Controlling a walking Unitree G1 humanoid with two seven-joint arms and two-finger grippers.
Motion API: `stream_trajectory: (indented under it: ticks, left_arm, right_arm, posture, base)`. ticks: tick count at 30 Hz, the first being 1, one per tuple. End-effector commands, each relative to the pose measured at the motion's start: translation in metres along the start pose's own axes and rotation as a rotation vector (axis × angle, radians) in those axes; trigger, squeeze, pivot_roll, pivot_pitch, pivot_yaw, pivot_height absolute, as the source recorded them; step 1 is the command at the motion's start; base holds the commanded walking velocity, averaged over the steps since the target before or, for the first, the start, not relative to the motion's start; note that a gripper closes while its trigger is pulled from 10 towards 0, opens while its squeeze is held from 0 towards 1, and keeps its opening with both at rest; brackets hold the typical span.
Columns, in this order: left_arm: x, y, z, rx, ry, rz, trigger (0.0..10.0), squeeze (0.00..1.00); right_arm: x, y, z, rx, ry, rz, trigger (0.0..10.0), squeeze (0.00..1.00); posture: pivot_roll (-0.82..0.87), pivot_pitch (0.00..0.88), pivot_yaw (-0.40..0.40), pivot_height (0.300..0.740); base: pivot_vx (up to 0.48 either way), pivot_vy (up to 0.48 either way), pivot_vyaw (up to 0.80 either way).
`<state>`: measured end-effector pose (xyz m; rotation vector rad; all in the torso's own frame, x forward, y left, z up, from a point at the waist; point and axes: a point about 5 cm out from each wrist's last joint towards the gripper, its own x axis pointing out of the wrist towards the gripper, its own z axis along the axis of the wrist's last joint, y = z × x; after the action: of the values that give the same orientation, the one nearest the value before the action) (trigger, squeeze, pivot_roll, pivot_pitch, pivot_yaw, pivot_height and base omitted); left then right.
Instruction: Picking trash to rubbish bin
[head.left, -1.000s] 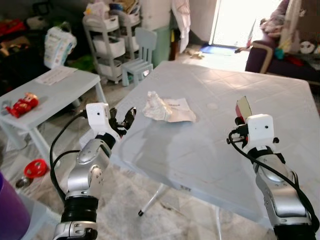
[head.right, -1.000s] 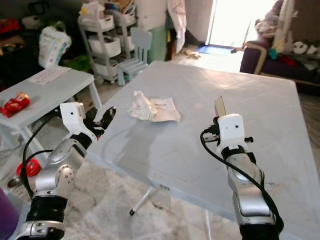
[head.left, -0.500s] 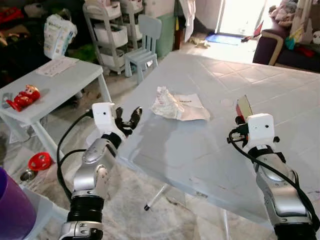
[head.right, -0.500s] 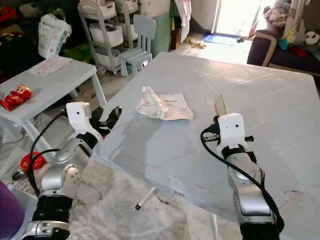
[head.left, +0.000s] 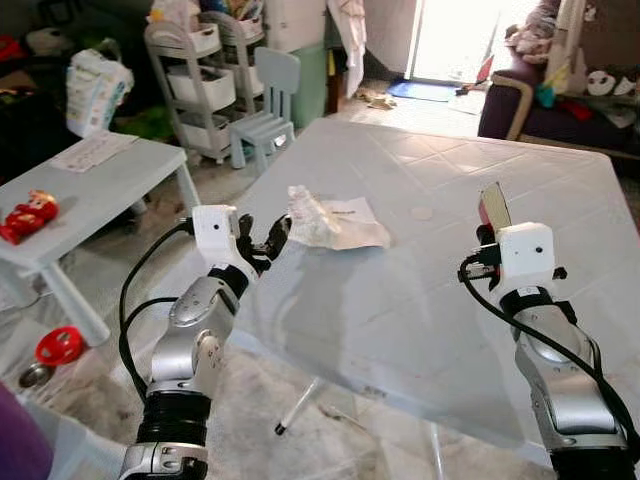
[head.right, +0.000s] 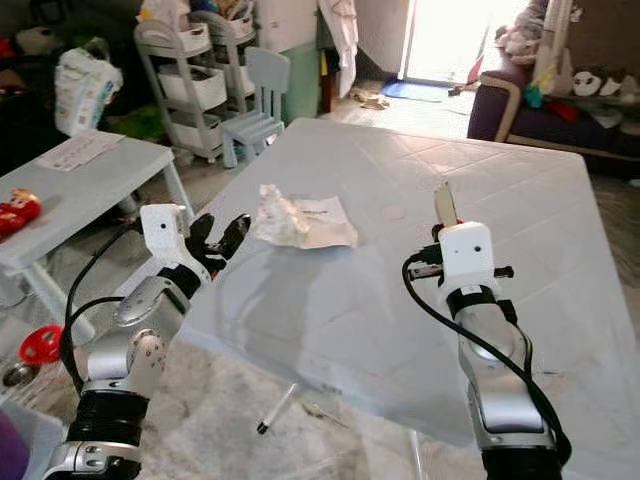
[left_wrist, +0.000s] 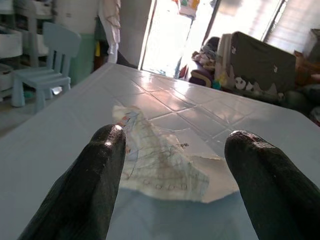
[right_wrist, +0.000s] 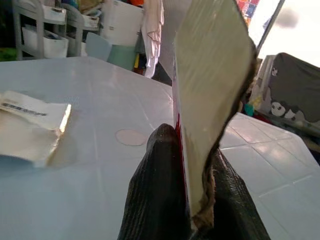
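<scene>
**Trash on the table: one piece held, one waiting**

Head views: crumpled paper (head.left: 330, 222) lies on the pale table (head.left: 420, 300), near the edge at about 10 o'clock from the table's middle. The left gripper (head.left: 264, 242) is at that edge, just beside the paper, and its fingers are spread wide. I judge it is placed so in order to close around the paper next. The right gripper (head.left: 490, 243) is over the table at about 3 o'clock, well apart from the paper. It holds a flat wrapper piece (head.left: 491, 208) upright, probably to keep it safe until a bin is reached. No rubbish bin can be told with certainty. A low side table (head.left: 90, 175) with a red toy (head.left: 28, 217) stands at 9 o'clock.

Left wrist view: both black fingers (left_wrist: 95, 180) frame the paper (left_wrist: 160, 165), which is flat on one side and bunched on the other. The fingers do not touch it yet.

Right wrist view: the fingers (right_wrist: 160, 200) are pressed tight on the wrapper piece (right_wrist: 210, 90), which has a cream face and a red edge.
</scene>
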<state>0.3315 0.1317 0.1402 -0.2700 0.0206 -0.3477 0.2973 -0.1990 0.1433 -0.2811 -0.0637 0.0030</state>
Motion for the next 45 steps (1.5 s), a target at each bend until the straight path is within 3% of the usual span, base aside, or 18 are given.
stream_trajectory:
  ticks: [1,9,15,25,32,38,45]
  left_arm:
    - [0.000,0.001,0.004,0.017,-0.007,0.001,10.0,0.00]
    - [0.000,0.002,0.001,0.015,0.016,0.013,10.0,0.00]
    - [-0.002,0.002,-0.003,0.021,0.040,0.016,10.0,0.00]
    - [-0.002,-0.008,-0.006,0.033,0.074,-0.047,10.0,0.00]
    - [-0.001,-0.017,-0.016,0.032,0.184,-0.175,10.0,0.00]
    - [0.012,-0.020,-0.017,0.073,0.235,-0.240,10.0,0.00]
    - [0.033,-0.014,-0.015,0.123,0.263,-0.227,10.0,0.00]
  right_arm:
    - [0.002,0.001,0.008,-0.001,-0.037,-0.001,10.0,0.00]
    - [0.001,0.001,0.008,-0.001,-0.039,-0.004,10.0,0.00]
    - [0.001,0.002,0.008,0.000,-0.037,-0.005,10.0,0.00]
    - [0.000,0.002,0.007,0.000,-0.033,-0.001,10.0,0.00]
    - [-0.001,0.003,0.007,-0.001,-0.030,0.007,10.0,0.00]
    - [-0.001,0.002,0.007,-0.005,-0.028,0.013,10.0,0.00]
    - [-0.003,0.002,0.006,-0.007,-0.024,0.010,10.0,0.00]
  posture:
    - [-0.04,0.000,0.032,0.740]
    - [-0.04,0.000,0.034,0.740]
    - [-0.04,0.000,0.034,0.740]
    - [-0.04,0.000,0.036,0.740]
    - [-0.04,0.000,0.034,0.740]
    - [-0.05,0.000,0.033,0.740]
    - [-0.07,0.000,0.041,0.740]
  base:
    - [0.469,0.000,0.00]
    - [0.449,0.000,0.00]
    - [0.000,0.000,0.00]
    - [0.000,0.000,0.00]
    - [0.000,0.000,0.00]
    - [0.000,0.000,0.00]
    - [0.000,0.000,0.00]
